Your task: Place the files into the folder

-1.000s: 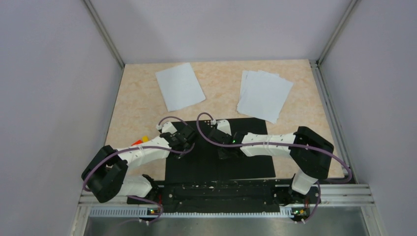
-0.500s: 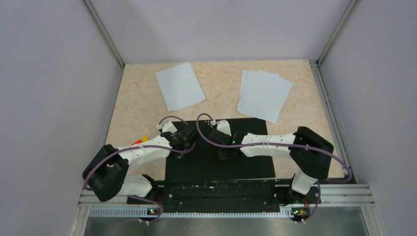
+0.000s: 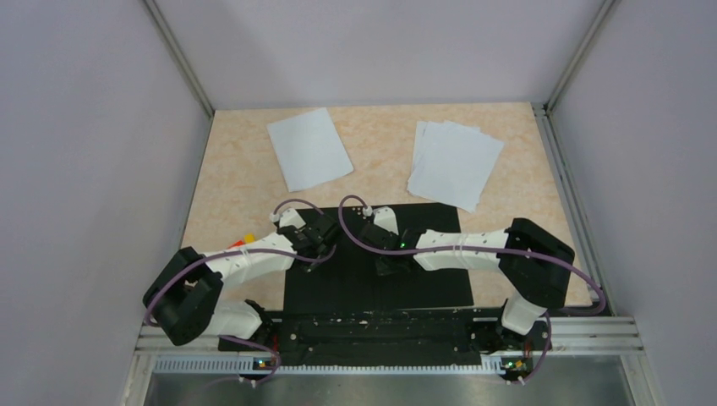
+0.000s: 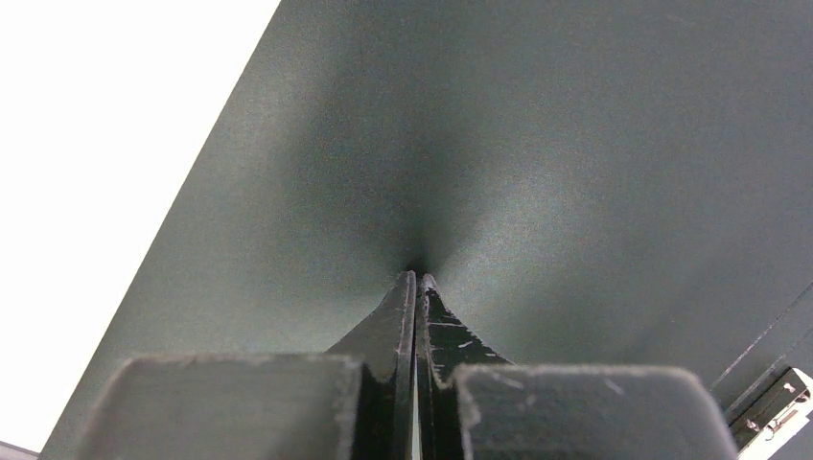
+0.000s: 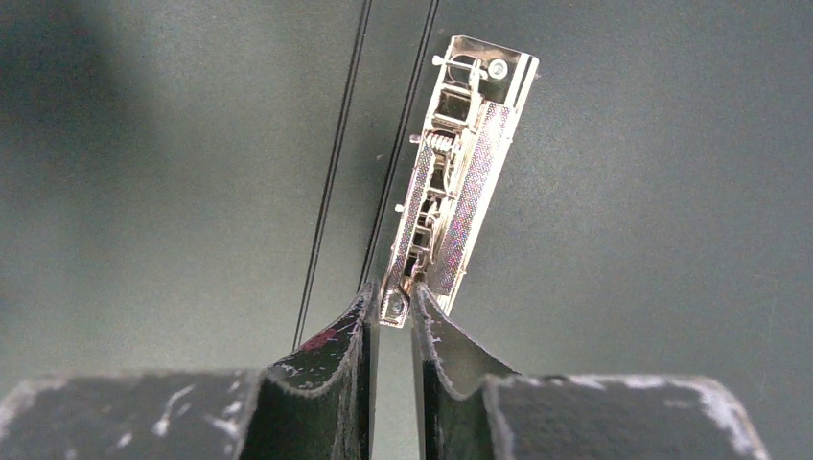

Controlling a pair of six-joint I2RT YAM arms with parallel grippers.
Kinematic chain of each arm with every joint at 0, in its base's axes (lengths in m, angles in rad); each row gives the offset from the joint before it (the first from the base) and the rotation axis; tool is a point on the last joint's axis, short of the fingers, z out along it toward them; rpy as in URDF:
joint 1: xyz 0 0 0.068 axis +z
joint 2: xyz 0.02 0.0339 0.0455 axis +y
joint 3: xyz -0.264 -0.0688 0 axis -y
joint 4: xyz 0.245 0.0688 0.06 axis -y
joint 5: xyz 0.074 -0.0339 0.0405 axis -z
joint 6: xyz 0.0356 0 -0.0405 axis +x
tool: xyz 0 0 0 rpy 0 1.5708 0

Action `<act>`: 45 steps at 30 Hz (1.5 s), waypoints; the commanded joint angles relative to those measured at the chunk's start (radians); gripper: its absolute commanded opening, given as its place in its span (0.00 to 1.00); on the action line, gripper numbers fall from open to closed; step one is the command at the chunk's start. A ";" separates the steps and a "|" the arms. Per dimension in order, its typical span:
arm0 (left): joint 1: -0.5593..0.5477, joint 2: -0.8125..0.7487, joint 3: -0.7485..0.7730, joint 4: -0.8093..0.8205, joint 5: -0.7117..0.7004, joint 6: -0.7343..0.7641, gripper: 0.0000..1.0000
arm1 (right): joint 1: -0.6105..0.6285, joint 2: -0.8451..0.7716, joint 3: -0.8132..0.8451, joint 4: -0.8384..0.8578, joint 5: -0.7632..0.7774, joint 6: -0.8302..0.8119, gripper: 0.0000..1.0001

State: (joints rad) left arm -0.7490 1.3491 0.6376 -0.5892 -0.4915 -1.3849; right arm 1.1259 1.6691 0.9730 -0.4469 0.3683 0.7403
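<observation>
Since hardly anything has moved over the last second, only the left arm (image 3: 245, 264) creeping slightly, we judge the clip step unfinished and no paper filed. The folder (image 3: 351, 283) lies open, black faces up, at lower centre; the files (image 3: 455, 162) wait upper right, one loose sheet (image 3: 309, 148) upper left. Our left gripper (image 4: 415, 278) presses fully closed on the cover; our right gripper (image 5: 393, 295) pinches the spine clip (image 5: 460, 163). Beige table (image 3: 245, 186), grey walls (image 3: 380, 51).

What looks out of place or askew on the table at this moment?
One sheet lies alone at the far left, turned askew. The other files at the far right are fanned, their edges not aligned. Small orange and yellow blocks peek out beside the open folder.
</observation>
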 commanded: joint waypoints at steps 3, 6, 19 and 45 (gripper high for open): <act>0.004 0.066 -0.047 -0.064 0.037 -0.011 0.00 | 0.012 -0.029 -0.044 -0.049 0.019 0.014 0.07; 0.005 0.077 -0.039 -0.072 0.035 -0.014 0.00 | 0.012 -0.030 -0.065 -0.065 0.035 0.028 0.01; 0.013 0.102 -0.023 -0.083 0.025 -0.015 0.00 | 0.011 0.051 -0.101 -0.161 0.088 0.083 0.00; 0.028 0.113 -0.014 -0.089 0.037 -0.014 0.00 | -0.038 -0.039 -0.165 -0.207 0.125 0.073 0.00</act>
State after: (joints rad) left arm -0.7391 1.3968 0.6807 -0.5957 -0.4721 -1.3899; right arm 1.1213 1.6203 0.8833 -0.4000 0.4438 0.8707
